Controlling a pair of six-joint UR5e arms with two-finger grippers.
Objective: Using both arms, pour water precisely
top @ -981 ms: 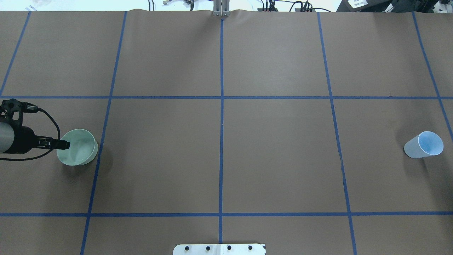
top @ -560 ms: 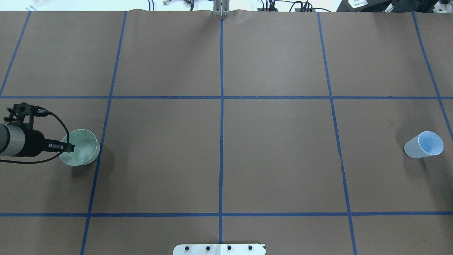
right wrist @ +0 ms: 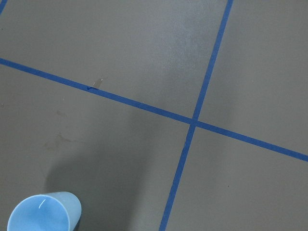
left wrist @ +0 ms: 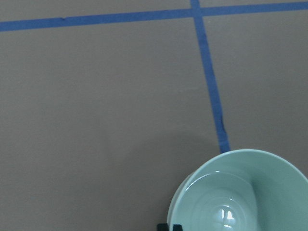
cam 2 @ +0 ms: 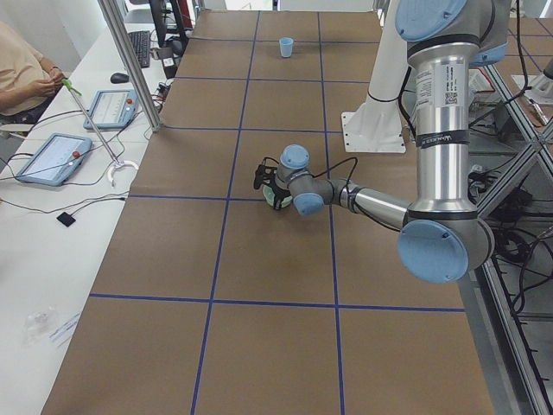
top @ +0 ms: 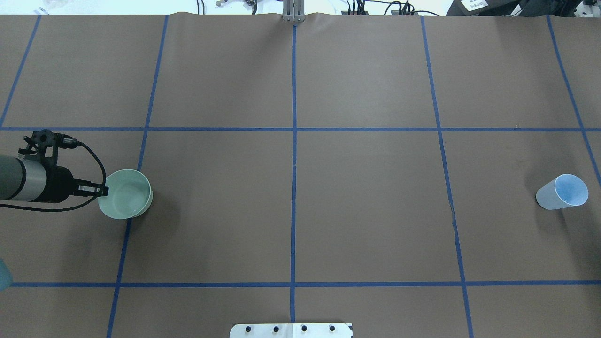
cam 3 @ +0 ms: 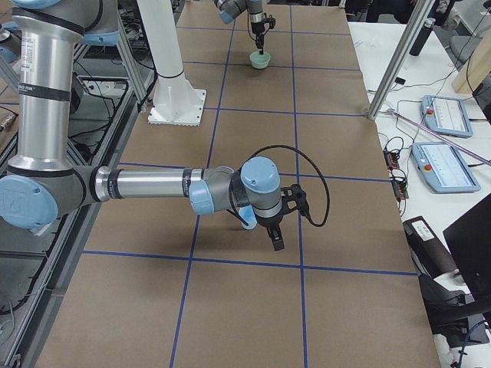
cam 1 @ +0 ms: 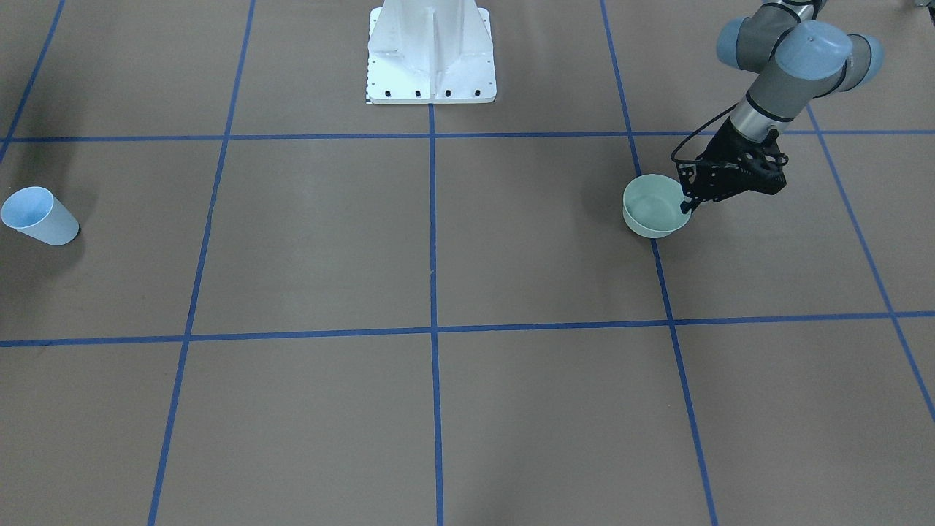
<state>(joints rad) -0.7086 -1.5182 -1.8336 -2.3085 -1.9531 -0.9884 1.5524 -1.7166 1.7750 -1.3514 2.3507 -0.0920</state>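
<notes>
Bowl (top: 126, 194) has moved rightward since a second ago, though it is still on the left side, its rim pinched in my left gripper (top: 101, 190) — so I judge the carry toward the middle is under way. Cup (top: 563, 191) stands where it was at the far right. Right gripper (cam 3: 275, 244) hangs just beside it — apart or together, I cannot tell. Pedestal (cam 1: 431, 51) sits off that line; only tape (top: 294, 188) crosses it.
</notes>
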